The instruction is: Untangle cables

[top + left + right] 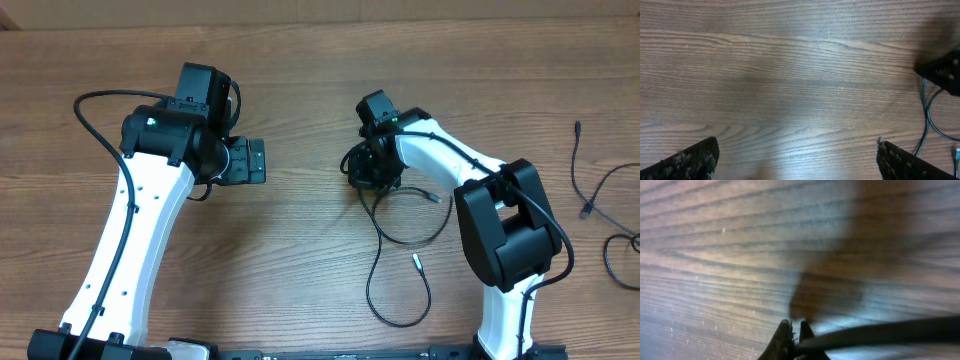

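**Overhead: right gripper (365, 180) pinches a cable (368, 290), left gripper (258, 161) stands wide**

The overhead view shows a wooden table (300, 60) that fills the whole frame. The left arm (130, 230) rises from the bottom edge on the left side. The right arm (500, 230) rises on the right side and bends toward the middle.

The left gripper points down at the table with its jaws spread apart and holds nothing. In the left wrist view its two fingers (690, 160) are far from each other over bare wood.

The right gripper is low at the middle of the table. In the right wrist view its fingertips (785, 335) are pressed together, and the cable comes out from between them toward the right.

On the table this cable runs from the gripper in loose loops toward the bottom edge. A small plug (417, 263) lies at its end.

Other cables (580, 170) lie at the right edge, well apart from both grippers.
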### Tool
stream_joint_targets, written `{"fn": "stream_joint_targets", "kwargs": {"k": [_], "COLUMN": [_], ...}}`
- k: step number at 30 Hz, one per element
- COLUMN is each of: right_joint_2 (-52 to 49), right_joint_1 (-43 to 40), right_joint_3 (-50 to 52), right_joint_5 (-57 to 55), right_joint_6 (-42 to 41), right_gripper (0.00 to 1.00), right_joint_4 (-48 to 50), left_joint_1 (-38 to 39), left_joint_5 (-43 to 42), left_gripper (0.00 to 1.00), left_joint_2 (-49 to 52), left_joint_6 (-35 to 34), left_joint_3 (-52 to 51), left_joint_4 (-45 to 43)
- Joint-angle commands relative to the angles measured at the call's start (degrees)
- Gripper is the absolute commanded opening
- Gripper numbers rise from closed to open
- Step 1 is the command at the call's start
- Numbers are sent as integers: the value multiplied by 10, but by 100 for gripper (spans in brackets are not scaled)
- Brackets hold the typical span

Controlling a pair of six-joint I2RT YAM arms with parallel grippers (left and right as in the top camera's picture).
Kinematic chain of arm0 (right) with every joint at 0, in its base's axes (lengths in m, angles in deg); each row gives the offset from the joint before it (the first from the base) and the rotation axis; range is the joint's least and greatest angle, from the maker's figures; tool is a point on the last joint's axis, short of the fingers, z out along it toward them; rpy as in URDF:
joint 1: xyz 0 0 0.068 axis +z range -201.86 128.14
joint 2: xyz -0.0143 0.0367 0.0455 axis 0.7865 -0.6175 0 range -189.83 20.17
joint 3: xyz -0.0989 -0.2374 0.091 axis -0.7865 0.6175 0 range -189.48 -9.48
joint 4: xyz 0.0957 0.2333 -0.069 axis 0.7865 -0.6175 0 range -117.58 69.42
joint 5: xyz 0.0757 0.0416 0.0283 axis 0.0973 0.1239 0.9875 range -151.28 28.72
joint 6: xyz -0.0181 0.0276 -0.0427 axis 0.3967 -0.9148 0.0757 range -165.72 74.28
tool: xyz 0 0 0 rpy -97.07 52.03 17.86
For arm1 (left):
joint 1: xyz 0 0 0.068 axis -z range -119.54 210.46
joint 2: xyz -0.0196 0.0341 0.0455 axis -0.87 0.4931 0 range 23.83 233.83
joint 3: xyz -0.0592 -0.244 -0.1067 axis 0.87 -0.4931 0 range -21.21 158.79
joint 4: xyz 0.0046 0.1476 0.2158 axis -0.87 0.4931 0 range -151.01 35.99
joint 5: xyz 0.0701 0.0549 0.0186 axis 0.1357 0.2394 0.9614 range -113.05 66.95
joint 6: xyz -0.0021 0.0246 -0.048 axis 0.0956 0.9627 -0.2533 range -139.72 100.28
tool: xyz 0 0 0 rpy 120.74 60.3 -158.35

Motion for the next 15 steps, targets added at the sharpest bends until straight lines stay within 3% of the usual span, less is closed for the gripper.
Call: {"fn": "stream_joint_targets", "kwargs": {"k": [1,6,10,15], "right_joint_2": [22,72,109,145], "right_joint_1": [0,0,-2,-2], "right_joint_3": [-104,-292,-414,-541], "right_joint_5": [-79,-150,-207,-369], "right_joint_6": [52,84,84,84], "right_gripper": [4,4,4,4], "right_joint_4": [-67,-152,-148,-105], "left_joint_1": [-2,-2,-2,-2], "left_joint_5": [-3,-3,-3,-3], "left_gripper": [100,100,100,100], "left_joint_2": [-3,-3,-3,-3], "left_joint_6": [-5,-5,-5,-5], "left_joint_3": [-2,-2,-2,-2], "left_joint_4": [-1,-1,-1,-1]}}
